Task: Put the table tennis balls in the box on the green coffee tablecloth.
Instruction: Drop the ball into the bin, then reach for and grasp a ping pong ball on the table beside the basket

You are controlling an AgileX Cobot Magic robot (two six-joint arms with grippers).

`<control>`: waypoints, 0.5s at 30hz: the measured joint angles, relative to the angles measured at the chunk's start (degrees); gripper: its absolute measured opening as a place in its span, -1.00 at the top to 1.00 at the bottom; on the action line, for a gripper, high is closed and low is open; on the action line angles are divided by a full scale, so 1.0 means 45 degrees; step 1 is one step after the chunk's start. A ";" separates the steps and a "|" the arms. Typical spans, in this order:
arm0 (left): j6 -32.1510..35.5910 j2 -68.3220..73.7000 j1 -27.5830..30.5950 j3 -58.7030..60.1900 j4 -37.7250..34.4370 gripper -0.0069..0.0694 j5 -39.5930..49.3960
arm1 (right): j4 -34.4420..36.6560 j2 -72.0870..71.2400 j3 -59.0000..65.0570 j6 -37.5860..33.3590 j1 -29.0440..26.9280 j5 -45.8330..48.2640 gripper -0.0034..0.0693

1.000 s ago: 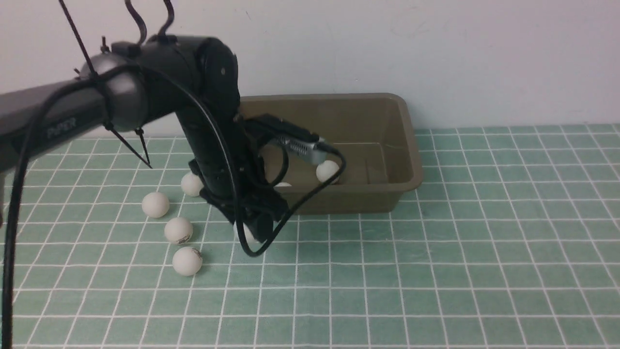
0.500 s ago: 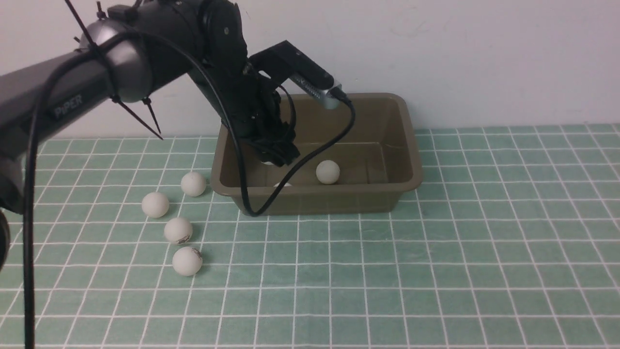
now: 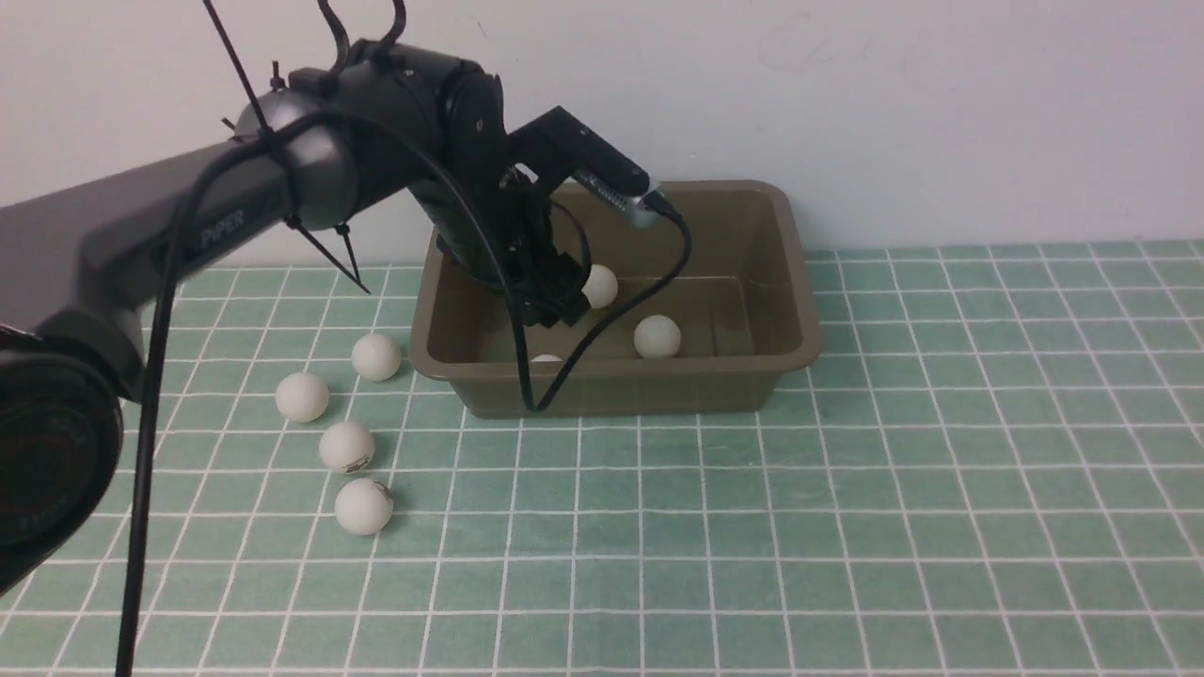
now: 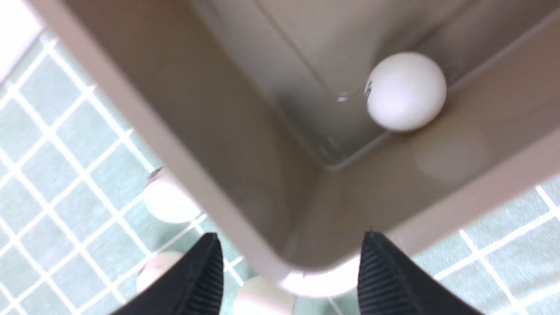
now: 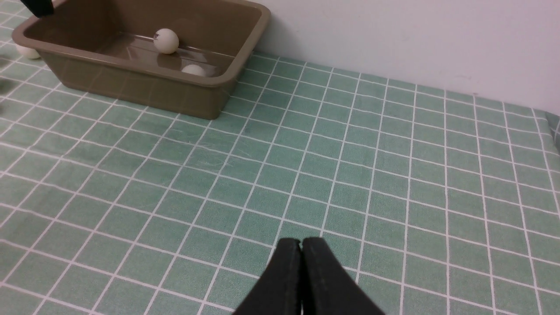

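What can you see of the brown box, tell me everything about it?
The box is an olive-brown rectangular tub, seemingly plastic, with rounded corners, a flared rim and sloping sides. It sits upright on the green checked tablecloth, close to the white wall. Three table tennis balls show inside, one mostly hidden by its front wall. The left end effector hangs open over its left end.

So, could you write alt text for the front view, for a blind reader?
The robot's left arm reaches over an olive-brown box where three white balls show. Four more balls lie on the green checked cloth beside it.
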 joint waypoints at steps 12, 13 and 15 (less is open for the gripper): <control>-0.0185 -0.2259 0.0893 0.0906 -0.0242 -0.16 0.0300 | 0.0000 -0.0017 0.0877 0.0002 0.0000 -0.0099 0.95; -0.0222 -0.2661 0.1053 0.1280 -0.0300 -0.16 0.0300 | 0.0000 -0.0017 0.0954 0.0002 0.0000 -0.0132 0.95; -0.0250 -0.3232 0.1296 0.1977 -0.0340 -0.16 0.0312 | 0.0100 -0.0017 0.1093 0.0002 0.0000 -0.0258 0.95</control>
